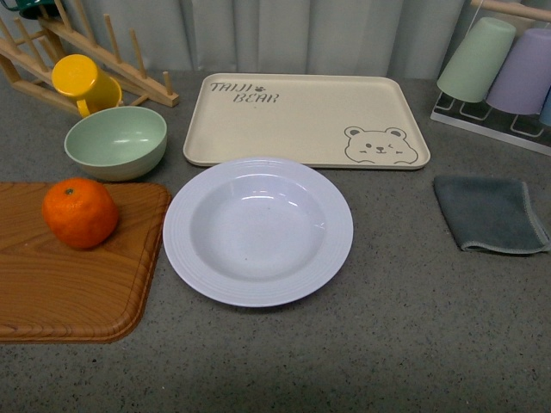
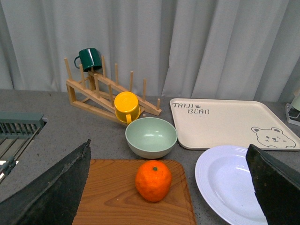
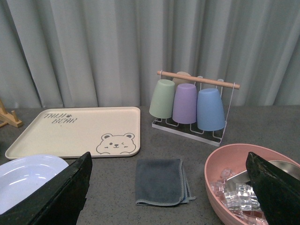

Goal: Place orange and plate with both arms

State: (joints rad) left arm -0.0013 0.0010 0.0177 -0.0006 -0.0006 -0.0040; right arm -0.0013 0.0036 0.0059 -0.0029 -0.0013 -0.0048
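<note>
Wooden board (image 1: 69, 292) bears the dimpled orange (image 1: 80, 212), beside the round ridge-rimmed plate (image 1: 178, 234).

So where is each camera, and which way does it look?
Front view: on the robot's body, looking down at plate and orange; no arms.
Left wrist view: on left arm, facing the curtain; open left tool shows.
Right wrist view: on right arm, facing cup rack; open right tool shows.
All three share plate and bear tray.

Bowl (image 1: 115, 142) stands near orange (image 1: 81, 212); open counter (image 1: 413, 344) before plate (image 1: 258, 231).
</note>
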